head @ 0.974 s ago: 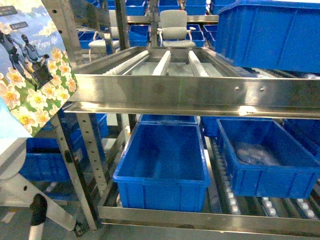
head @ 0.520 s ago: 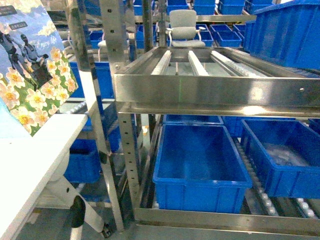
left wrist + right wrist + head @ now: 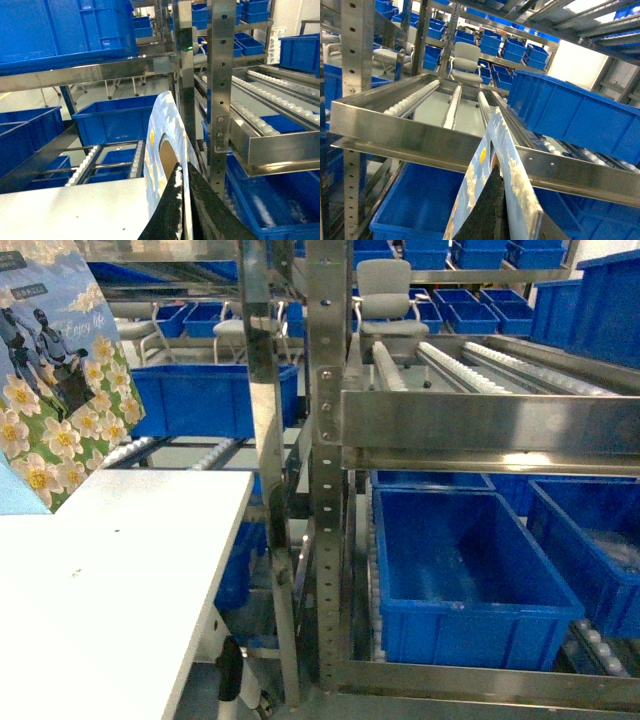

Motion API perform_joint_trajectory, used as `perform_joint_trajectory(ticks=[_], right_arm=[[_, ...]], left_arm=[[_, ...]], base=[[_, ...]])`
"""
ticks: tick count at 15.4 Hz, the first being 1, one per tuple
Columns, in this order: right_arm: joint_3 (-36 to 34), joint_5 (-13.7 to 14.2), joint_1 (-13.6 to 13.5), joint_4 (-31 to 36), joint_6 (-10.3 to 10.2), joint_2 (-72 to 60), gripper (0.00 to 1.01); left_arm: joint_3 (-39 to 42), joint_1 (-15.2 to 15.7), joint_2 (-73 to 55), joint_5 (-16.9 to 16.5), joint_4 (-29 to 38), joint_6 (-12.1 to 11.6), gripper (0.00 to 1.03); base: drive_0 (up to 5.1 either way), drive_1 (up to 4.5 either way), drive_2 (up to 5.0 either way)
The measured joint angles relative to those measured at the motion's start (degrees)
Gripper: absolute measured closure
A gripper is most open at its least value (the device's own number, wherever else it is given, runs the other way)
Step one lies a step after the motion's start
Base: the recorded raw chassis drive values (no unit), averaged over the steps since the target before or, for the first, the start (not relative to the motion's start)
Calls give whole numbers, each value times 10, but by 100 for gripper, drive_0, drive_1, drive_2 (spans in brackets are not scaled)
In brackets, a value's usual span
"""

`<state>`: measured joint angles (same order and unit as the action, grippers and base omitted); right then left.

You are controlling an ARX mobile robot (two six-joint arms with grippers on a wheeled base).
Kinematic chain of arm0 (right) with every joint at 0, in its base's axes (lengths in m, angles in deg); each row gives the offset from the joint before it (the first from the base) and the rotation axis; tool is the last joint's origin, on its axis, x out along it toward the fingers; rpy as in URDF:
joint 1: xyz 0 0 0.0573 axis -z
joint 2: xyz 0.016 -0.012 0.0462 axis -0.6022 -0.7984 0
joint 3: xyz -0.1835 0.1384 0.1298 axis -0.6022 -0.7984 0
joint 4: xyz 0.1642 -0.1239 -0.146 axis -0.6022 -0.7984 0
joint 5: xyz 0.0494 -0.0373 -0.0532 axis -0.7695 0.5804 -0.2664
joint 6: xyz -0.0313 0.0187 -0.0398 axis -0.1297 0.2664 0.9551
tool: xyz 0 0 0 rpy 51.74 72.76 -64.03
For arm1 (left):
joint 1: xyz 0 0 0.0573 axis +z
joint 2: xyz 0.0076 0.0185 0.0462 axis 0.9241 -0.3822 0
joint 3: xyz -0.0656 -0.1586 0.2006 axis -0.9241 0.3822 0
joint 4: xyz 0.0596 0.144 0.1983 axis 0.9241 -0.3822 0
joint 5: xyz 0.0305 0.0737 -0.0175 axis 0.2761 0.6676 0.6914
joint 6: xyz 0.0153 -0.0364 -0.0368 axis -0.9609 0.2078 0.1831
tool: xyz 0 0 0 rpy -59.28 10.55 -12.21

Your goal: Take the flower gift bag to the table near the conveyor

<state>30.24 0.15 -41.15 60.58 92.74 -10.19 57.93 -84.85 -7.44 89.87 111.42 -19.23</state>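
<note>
Steel racking fills the background; we judge the flower gift bag [image 3: 60,390], upper left above the table [image 3: 110,580], light, creasable paper, each gripper [image 3: 177,200] pinching its top edge.

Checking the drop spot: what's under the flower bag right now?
The white table lies below the flower bag. The bag's bottom edge is hidden in the head view, so contact can't be judged.

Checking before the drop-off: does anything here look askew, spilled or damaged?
Only the flower gift bag looks off: it hangs tilted at the head view's upper left, above the table, not standing on it. Nothing looks spilled or damaged on the conveyor or its blue bins.
</note>
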Motion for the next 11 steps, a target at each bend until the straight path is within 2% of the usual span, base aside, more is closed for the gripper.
perform_joint_trajectory(ticks=[11], right_arm=[[0,0,0,0,0,0,99]], left_arm=[[0,0,0,0,0,0,101]], base=[[-498,247,247]])
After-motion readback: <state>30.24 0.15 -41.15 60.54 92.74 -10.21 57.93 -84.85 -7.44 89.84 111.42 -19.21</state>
